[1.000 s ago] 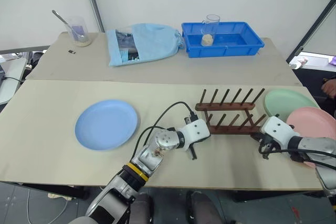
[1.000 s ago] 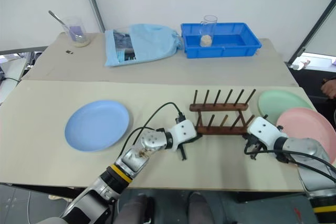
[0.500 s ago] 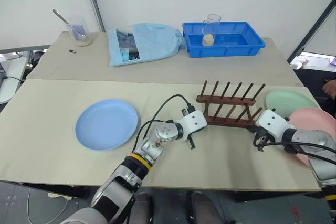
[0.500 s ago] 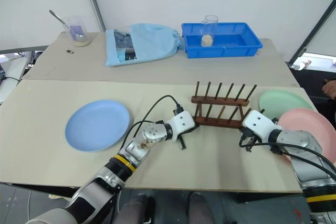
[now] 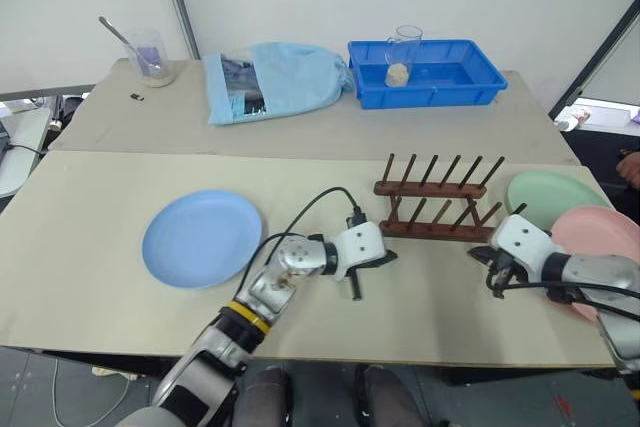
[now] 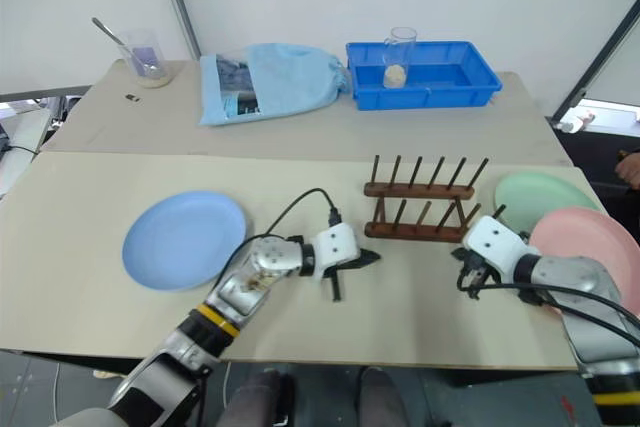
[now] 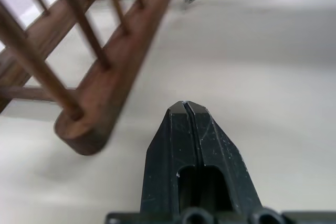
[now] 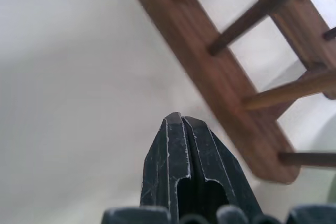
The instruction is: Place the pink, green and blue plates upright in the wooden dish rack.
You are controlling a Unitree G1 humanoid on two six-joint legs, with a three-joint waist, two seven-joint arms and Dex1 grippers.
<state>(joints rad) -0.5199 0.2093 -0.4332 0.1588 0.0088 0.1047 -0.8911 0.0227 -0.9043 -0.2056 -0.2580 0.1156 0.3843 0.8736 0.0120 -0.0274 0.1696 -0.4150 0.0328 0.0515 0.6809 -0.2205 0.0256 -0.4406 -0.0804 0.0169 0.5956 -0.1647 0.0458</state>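
On the table [image 5: 90, 247], one empty wooden dish rack [image 5: 435, 209], three flat plates, both grippers' fingers pressed together.

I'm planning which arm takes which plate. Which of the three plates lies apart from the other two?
The blue plate: it lies alone left of the wooden dish rack, while the green plate and pink plate lie together on the rack's right, the pink overlapping the green.

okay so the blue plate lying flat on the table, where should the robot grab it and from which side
Probably by the rim. The blue plate lies flat on the table, so only its shallow raised edge gives the fingers something to pinch. The side facing the left gripper, towards the wooden dish rack, looks best: that edge is unobstructed, and the gripper would come in low and nearly level, one finger under the rim.
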